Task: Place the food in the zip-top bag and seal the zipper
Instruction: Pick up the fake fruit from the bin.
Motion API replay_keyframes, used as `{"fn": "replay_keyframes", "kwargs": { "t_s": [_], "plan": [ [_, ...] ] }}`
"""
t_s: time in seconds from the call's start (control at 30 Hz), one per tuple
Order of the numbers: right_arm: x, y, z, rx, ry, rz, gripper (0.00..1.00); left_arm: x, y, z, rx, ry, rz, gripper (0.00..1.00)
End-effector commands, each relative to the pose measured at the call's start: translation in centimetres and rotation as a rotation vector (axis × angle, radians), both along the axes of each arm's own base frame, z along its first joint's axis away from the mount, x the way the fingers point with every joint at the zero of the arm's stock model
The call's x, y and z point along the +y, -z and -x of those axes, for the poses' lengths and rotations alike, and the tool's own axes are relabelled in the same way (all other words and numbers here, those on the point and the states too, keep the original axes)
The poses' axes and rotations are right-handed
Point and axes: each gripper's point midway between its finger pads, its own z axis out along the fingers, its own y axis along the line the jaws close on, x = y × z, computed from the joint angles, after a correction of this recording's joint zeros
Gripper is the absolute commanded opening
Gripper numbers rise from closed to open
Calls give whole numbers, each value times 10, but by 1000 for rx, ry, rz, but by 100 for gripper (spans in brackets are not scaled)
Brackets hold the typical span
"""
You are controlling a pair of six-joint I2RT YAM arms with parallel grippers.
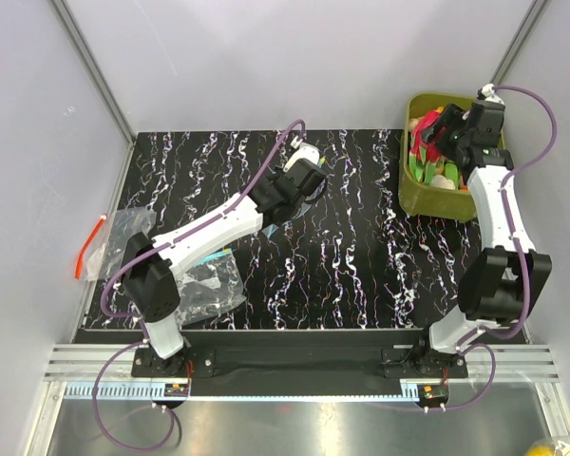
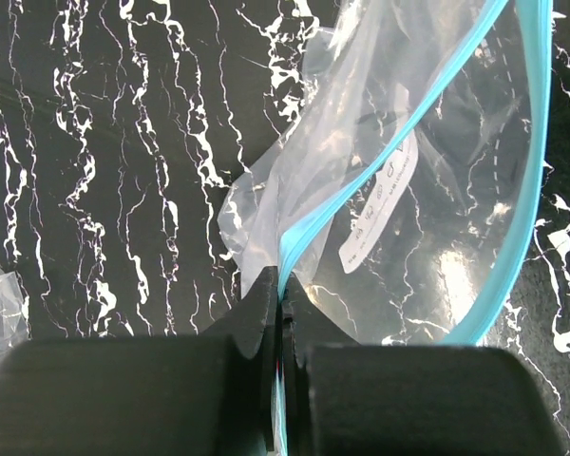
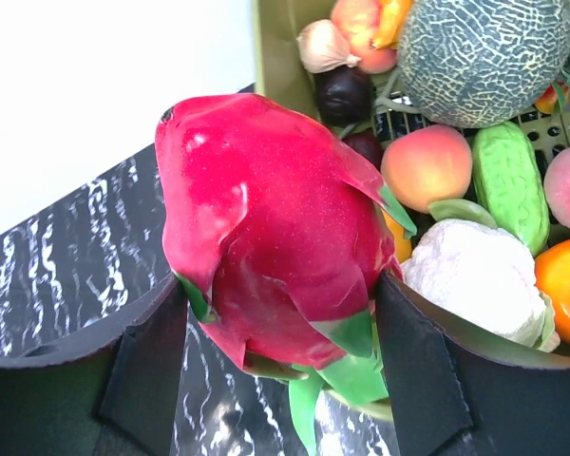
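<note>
Left gripper [image 2: 283, 304]: fingers pressed together on the thin blue-green zipper strip [image 2: 299, 237] of the crinkly clear plastic zip-top bag [image 2: 408, 190]. The strip runs out from between the fingers. The bag's mouth gapes in a loop beyond the gripper, and the pouch sits over the black, white-veined surface [image 1: 361, 256] near its far middle.

Right gripper [image 3: 280, 318]: fingers held apart, clamped on either side of a red toy dragon fruit with green scales [image 3: 266, 218]. The fruit is held over the left side of the olive-green tub [image 1: 413, 190], which holds more toy food.

Left arm stretches diagonally forward and right. Right arm reaches straight out to the tub at the far right, with its elbow folded near its base. Bag and fruit are well apart.
</note>
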Motion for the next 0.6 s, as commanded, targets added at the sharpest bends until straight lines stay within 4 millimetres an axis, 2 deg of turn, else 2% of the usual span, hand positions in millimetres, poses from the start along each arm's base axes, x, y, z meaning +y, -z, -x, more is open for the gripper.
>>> {"fn": "replay_keyframes", "kwargs": {
  "t_s": [0.0, 0.07, 0.1, 0.13, 0.2, 0.23, 0.27, 0.33, 0.37, 0.4, 0.43, 0.47, 0.57],
  "plan": [
    [23, -33, 19, -76, -96, -30, 37, -6, -36, -4, -72, 20, 67, 0],
    [24, -38, 28, -79, -100, -27, 36, -14, -38, -6, -70, 44, 80, 0],
    [22, -38, 35, -75, -91, -8, 36, -26, -42, -12, -75, 76, 84, 0],
    [22, -40, 36, -81, -88, -12, 36, -26, -42, -12, -75, 76, 84, 0],
    [8, -42, 36, -89, -18, 11, 36, -31, -37, -17, -66, 82, 62, 0],
    [3, -43, 33, -93, 2, 18, 36, -35, -45, -20, -80, 85, 71, 0],
    [-2, -45, 30, -96, 24, 26, 35, -37, -45, -22, -78, 83, 67, 0],
    [-8, -57, 18, -121, 28, 24, 35, -41, -41, -24, -69, 95, 58, 0],
    [1, -58, 18, -105, -26, -5, 34, -42, -42, -25, -72, 102, 60, 0],
    [6, -75, 16, -133, -56, -14, 34, -45, -43, -26, -79, 112, 60, 0],
    [12, -75, 15, -131, -91, -34, 34, -44, -43, -28, -84, 113, 58, 0],
    [28, -80, 18, -144, -167, -69, 34, -46, -42, -29, -89, 117, 58, 0],
    [50, -78, 31, -126, -279, -134, 33, -47, -37, -31, -96, 123, 44, 0]
  ]
}}
